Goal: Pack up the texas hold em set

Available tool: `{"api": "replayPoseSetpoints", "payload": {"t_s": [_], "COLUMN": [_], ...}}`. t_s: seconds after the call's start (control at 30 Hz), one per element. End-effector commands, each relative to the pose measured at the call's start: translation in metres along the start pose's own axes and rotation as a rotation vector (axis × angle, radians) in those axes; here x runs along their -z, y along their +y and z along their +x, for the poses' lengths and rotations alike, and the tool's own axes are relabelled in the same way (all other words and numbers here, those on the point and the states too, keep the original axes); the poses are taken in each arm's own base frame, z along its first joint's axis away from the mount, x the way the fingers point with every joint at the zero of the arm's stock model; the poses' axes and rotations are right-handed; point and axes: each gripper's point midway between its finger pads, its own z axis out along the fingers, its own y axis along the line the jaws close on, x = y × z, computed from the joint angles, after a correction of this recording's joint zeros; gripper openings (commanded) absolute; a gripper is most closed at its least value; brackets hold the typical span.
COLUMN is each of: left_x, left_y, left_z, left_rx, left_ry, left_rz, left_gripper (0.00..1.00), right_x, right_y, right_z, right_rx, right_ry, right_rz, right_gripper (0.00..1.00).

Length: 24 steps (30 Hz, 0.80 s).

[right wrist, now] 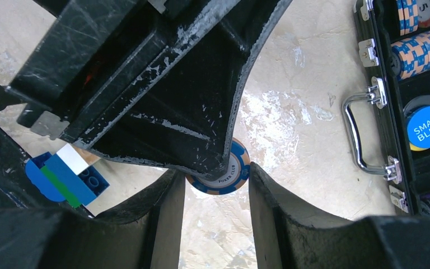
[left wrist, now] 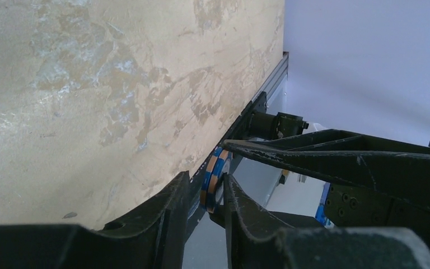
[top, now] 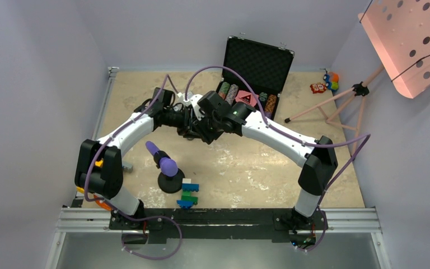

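Poker chips (left wrist: 214, 178), where are they on your feed?

— Over the surface (top: 246, 168), near the open case (top: 257, 64), between both hands. My left wrist cam shows two, edge-on, blue and orange; right wrist cam shows one blue face, its top covered by a left finger.

— Who's got hold?

— Right hand (right wrist: 215, 179) is narrowed onto the rim, fingers touching both sides, so I'd call that gripped. Left hand (left wrist: 206, 180) sits partly open around the faces; I see a sliver of gap on one side and can't tell if it's pinching. Top cam's no help, both hands are one dark clump hiding the chips.
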Motion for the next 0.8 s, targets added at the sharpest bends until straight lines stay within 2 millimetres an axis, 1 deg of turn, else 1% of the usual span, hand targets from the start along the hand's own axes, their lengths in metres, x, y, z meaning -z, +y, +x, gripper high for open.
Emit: {"api": "replayPoseSetpoints", "payload": {"t_s": [0.0,0.23,0.27,0.33,0.37,0.4,0.47,0.5,0.53,0.6,0.7,0.77], "left_x": [-0.002,-0.002,-0.002,-0.002,-0.001,-0.001,0.002,0.003,0.005,0.008,0.011,0.014], "left_y": [-0.009,-0.012,-0.012,-0.013,-0.013,-0.014,-0.016,-0.018,-0.019,-0.023,-0.03,-0.032], "left_z": [0.001,0.001,0.001,0.001,0.0,-0.001,-0.004,-0.007,-0.009,-0.014,-0.021,-0.026], "left_rx": [0.001,0.004,0.005,-0.001,-0.005,-0.011,-0.029,-0.041,-0.051,-0.069,-0.086,-0.092], "left_ry": [0.013,0.017,0.017,0.013,0.007,-0.001,-0.026,-0.043,-0.061,-0.092,-0.128,-0.157], "left_rz": [0.059,0.079,0.08,0.082,0.081,0.077,0.07,0.062,0.054,0.045,0.055,0.045], "left_gripper": [0.28,0.0,0.0,0.0,0.0,0.0,0.0,0.0,0.0,0.0,0.0,0.0], "right_x": [0.021,0.02,0.021,0.022,0.024,0.025,0.028,0.03,0.032,0.038,0.044,0.047], "right_y": [0.004,-0.001,-0.002,-0.005,-0.005,-0.006,-0.007,-0.008,-0.01,-0.013,-0.015,-0.019], "right_z": [-0.026,-0.026,-0.026,-0.025,-0.024,-0.023,-0.023,-0.023,-0.024,-0.026,-0.026,-0.024], "right_rx": [0.016,0.007,0.005,-0.001,-0.002,-0.004,-0.015,-0.021,-0.026,-0.034,-0.038,-0.045], "right_ry": [-0.09,-0.09,-0.094,-0.099,-0.1,-0.1,-0.106,-0.114,-0.123,-0.145,-0.164,-0.164], "right_rz": [-0.017,0.019,0.025,0.037,0.039,0.042,0.049,0.059,0.069,0.079,0.087,0.104], "right_gripper": [0.0,0.0,0.0,0.08,0.14,0.21,0.43,0.53,0.59,0.65,0.68,0.68]}}
